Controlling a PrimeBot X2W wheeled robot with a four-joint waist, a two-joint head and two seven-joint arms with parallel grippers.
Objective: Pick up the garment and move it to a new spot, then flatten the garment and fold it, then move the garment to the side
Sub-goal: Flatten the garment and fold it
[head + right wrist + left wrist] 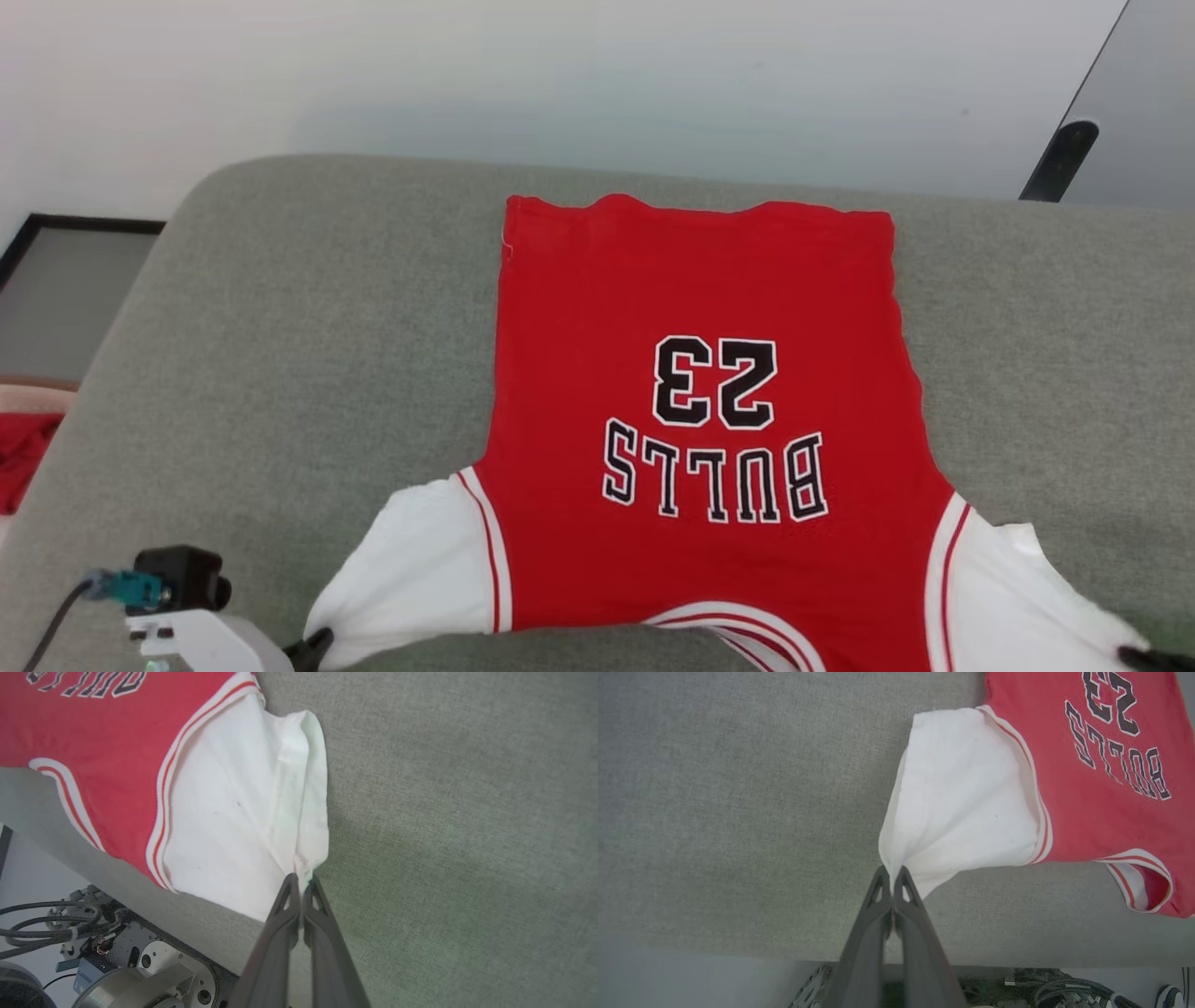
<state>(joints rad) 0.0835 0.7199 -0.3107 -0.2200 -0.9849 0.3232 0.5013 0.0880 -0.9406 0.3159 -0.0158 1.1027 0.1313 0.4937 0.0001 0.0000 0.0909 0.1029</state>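
Flattening step, judging by the layout; fold not started. Garment point(700, 308) spread lettering-side up on grey cushion point(280, 327), hem point(700, 210) at the far side, neck trim point(738, 625) at the near edge toward the robot. Lettering point(714, 429) upside-down from the head view. Red body panel mostly smooth, slight waviness along the hem.

Left pincer point(892, 871): clamped shut on the outer corner of the left sleeve point(966, 798), white cloth nipped between the tips and drawn to a point. Same grip at bottom left of the head view point(313, 646).

Right pincer point(301, 879): clamped shut on the outer corner of the right sleeve point(233, 826). Sleeve edge doubled over on itself just beside the grip, so not flat there. Dark tip at bottom right of the head view point(1144, 658).

Both sleeves angled out and toward the near edge, neck close to the cushion's front edge.

Next, as a guess: even outward tension on both corners to take out the right-sleeve fold-over, then lay down and release, or carry the sleeves inward over the red panel to begin the fold. Calls for matched travel on both sides, low lift, no drag toward the robot; otherwise likely to slide the neck off the front edge or skew the body.

Separate plain red cloth point(23, 448) at far left, off the cushion. Leave alone.
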